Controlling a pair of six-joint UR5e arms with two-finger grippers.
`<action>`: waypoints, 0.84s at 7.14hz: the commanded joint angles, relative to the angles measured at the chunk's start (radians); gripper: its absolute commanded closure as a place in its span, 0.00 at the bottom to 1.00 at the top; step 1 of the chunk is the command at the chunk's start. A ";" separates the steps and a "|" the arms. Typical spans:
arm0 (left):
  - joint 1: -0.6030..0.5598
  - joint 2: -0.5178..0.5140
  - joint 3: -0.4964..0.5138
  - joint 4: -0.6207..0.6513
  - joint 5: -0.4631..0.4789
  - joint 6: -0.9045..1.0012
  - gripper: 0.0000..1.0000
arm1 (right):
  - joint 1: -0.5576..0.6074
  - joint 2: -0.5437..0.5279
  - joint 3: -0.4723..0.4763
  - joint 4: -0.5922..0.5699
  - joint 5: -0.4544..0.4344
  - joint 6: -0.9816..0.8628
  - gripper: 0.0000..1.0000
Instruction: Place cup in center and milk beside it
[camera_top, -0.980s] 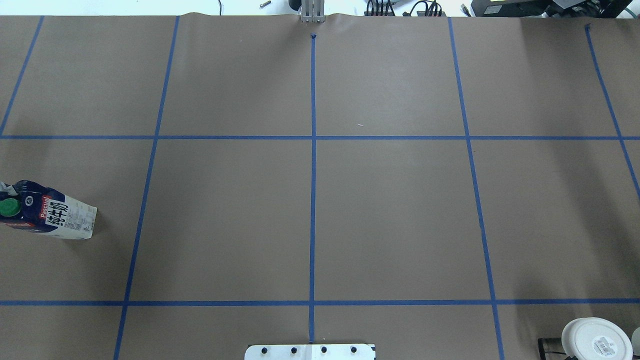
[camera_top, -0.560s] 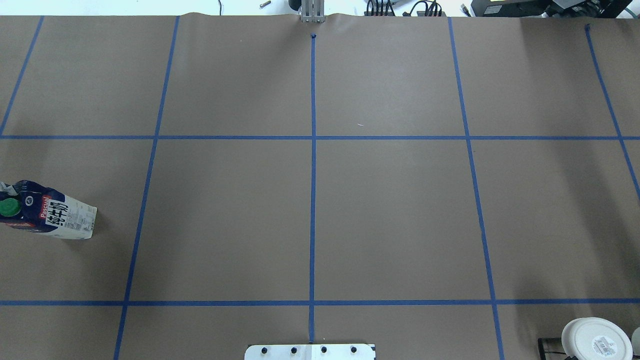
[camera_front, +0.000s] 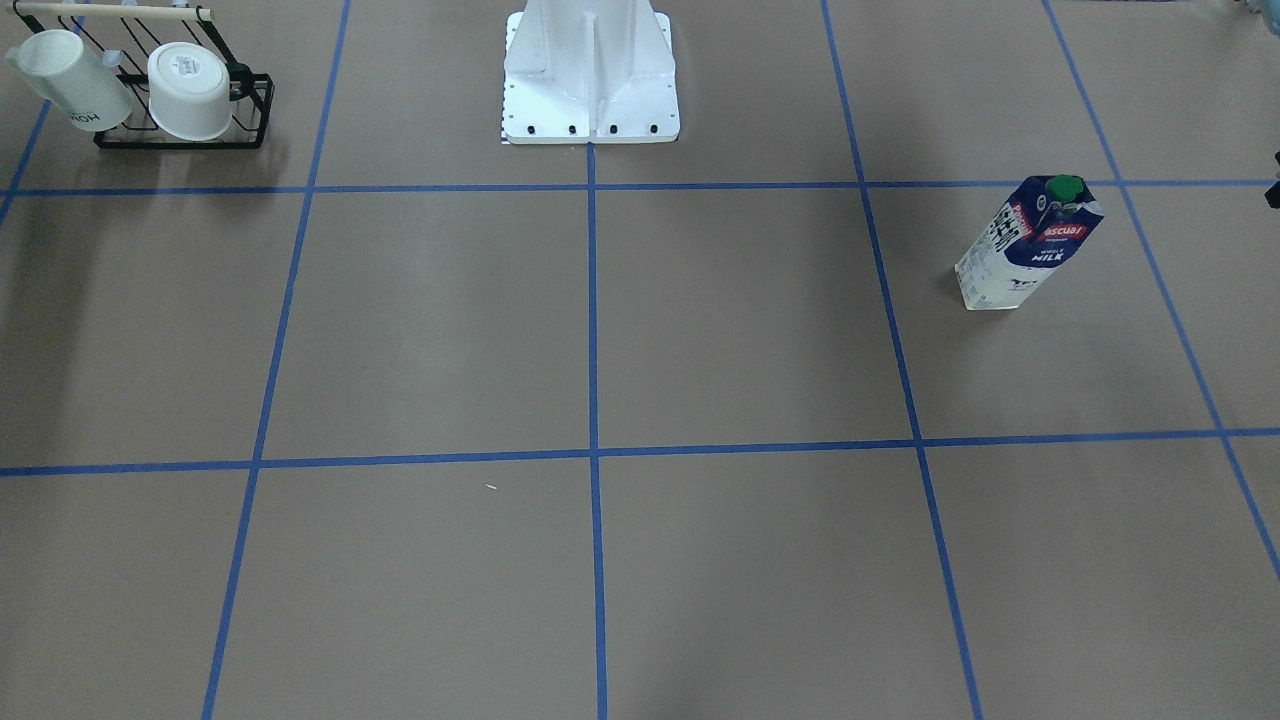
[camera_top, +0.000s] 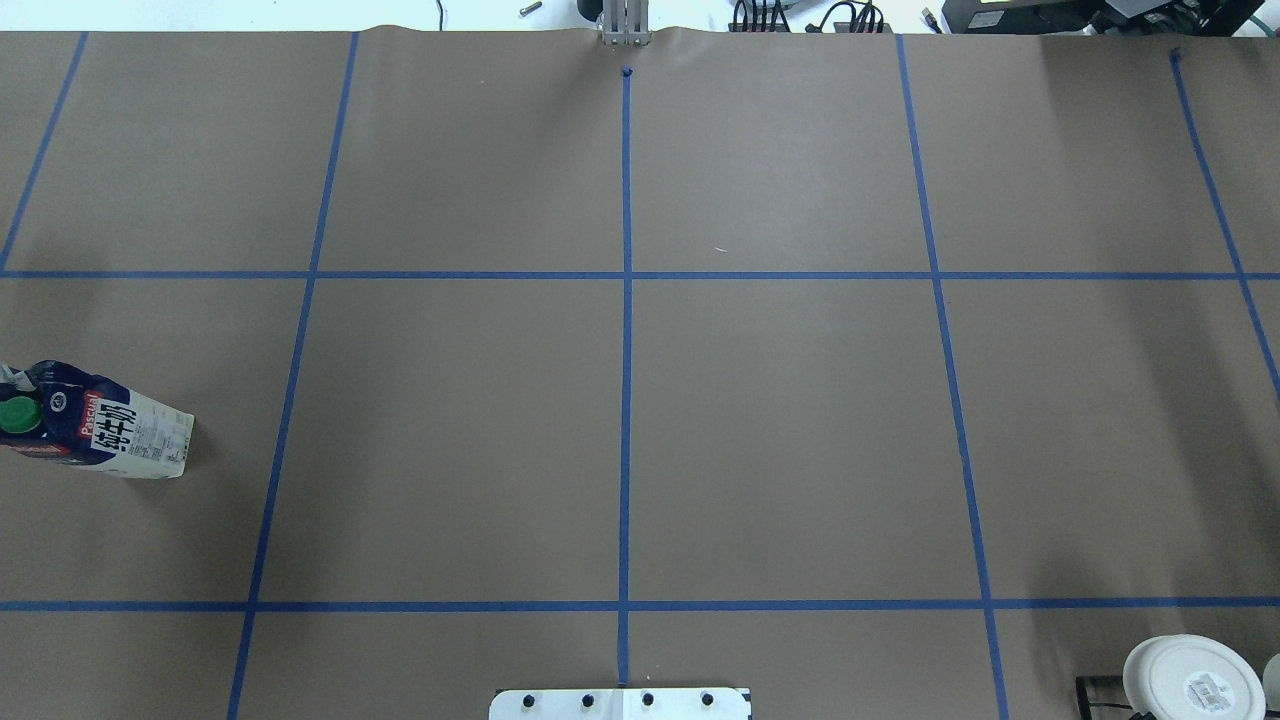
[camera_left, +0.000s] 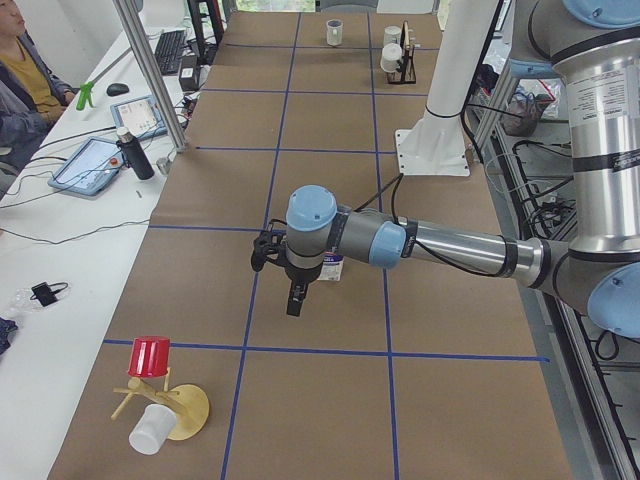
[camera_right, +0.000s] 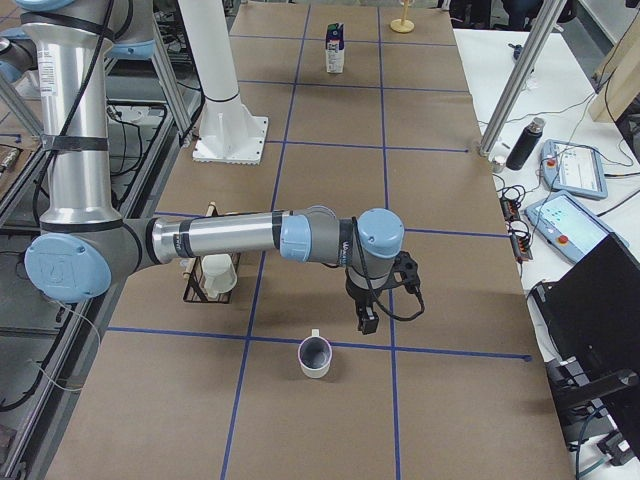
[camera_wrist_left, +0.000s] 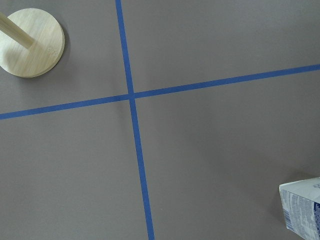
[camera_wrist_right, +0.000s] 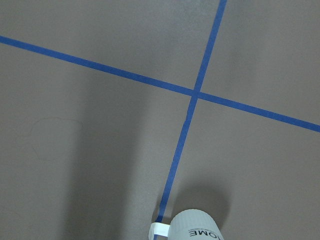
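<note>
Cup (camera_right: 315, 356) upright at table's right end, just beside right gripper (camera_right: 367, 322); milk (camera_top: 100, 430) upright far left, near left gripper (camera_left: 293, 300). We cannot tell finger spread on either. We come down over rim clear of handle, pinch wall, carry level to table middle (camera_top: 626, 380)

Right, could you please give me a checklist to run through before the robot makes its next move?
1. The cup stands upright: ok.
2. The milk stands upright: ok.
3. The center has nothing on it: ok.
4. The right pincer is apart from the cup: ok. Whether it is open or shut: cannot tell.
5. The left pincer open and ready for the milk: cannot tell.
6. The rack sits well away from the center: ok.
</note>
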 joint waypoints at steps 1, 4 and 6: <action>0.000 0.000 -0.008 -0.023 -0.004 -0.002 0.02 | -0.016 -0.055 -0.032 0.075 -0.010 0.001 0.00; -0.003 0.000 -0.017 -0.032 -0.004 -0.002 0.02 | -0.031 -0.067 -0.242 0.237 -0.011 0.010 0.01; -0.002 0.000 -0.014 -0.032 -0.004 -0.002 0.02 | -0.033 -0.122 -0.261 0.307 -0.011 0.024 0.01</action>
